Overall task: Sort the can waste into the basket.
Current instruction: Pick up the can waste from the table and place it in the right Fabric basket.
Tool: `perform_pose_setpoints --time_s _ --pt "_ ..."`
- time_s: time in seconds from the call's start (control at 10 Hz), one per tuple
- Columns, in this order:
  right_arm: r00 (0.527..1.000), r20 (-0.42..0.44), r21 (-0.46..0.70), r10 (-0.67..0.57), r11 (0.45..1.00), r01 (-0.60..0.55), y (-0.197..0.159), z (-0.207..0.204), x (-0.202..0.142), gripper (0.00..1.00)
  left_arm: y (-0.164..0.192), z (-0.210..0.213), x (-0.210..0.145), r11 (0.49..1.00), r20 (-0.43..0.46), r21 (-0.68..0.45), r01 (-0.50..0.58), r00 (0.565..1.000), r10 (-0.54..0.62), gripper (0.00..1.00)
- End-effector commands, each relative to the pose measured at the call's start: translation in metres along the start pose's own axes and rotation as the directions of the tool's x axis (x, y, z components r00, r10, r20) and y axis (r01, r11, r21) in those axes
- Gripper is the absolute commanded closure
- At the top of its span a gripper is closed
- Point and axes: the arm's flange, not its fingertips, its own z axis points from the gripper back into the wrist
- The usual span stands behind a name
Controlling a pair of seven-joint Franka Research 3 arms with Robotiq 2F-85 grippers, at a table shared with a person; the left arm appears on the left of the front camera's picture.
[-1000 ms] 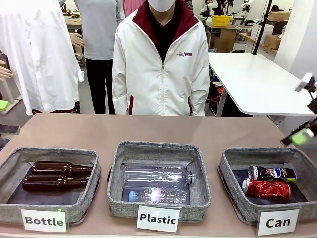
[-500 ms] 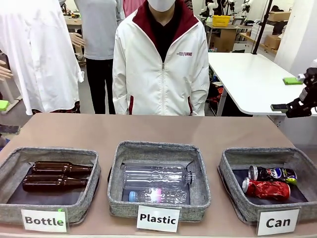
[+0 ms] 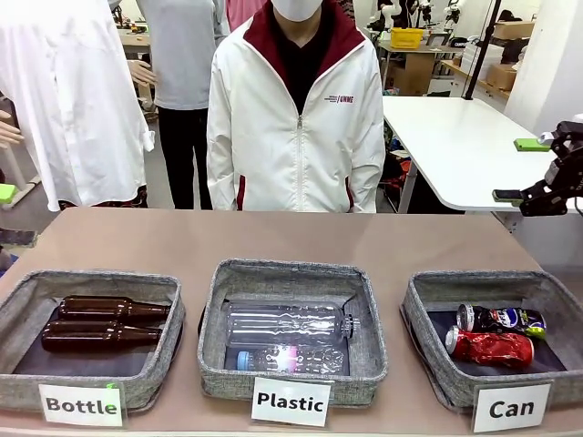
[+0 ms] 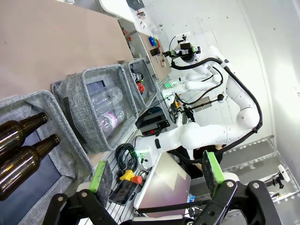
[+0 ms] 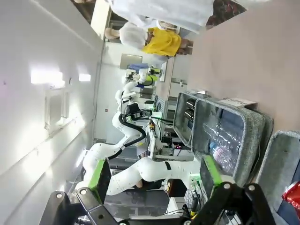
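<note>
The can waste lies in the grey basket labelled "Can" at the front right. The black can lies behind the crushed red can, both on their sides. My right gripper hangs open and empty high above the basket's far right corner, fingers pointing left. In the right wrist view that gripper stands open, with a bit of the red can and the basket's wall at the lower right. In the left wrist view my left gripper is open and empty, far from the basket.
The "Plastic" basket in the middle holds clear bottles. At the left, the "Bottle" basket holds two brown bottles. A person in a white jacket stands at the table's far side. Bare brown tabletop lies behind the baskets.
My right gripper has risen from beside the Can basket's far right corner to well above it and rolled; it stays open. The cans and baskets have not moved.
</note>
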Motion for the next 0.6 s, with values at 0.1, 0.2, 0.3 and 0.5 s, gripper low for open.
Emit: perform_pose_setpoints --time_s 0.1,0.2,0.3,0.5 --pt "0.999 -0.021 -0.006 0.029 1.0 -0.029 0.0026 0.0055 0.0001 0.0 -0.0047 -0.0016 0.0021 1.0 0.014 -0.018 -0.004 1.0 0.004 0.0" --pt "0.999 -0.021 -0.006 0.029 1.0 -0.029 0.0026 0.0055 0.0001 0.0 -0.0047 -0.0016 0.0021 1.0 0.014 -0.018 -0.004 1.0 0.004 0.0" --pt "0.999 -0.021 -0.006 0.029 1.0 -0.029 0.0026 0.0055 0.0001 0.0 -0.0047 -0.0016 0.0021 1.0 0.014 -0.018 -0.004 1.0 0.004 0.0" --pt "0.999 -0.021 -0.006 0.029 1.0 -0.029 0.0026 0.0055 0.0001 0.0 -0.0047 -0.0016 0.0021 1.0 0.014 -0.018 -0.004 1.0 0.004 0.0"
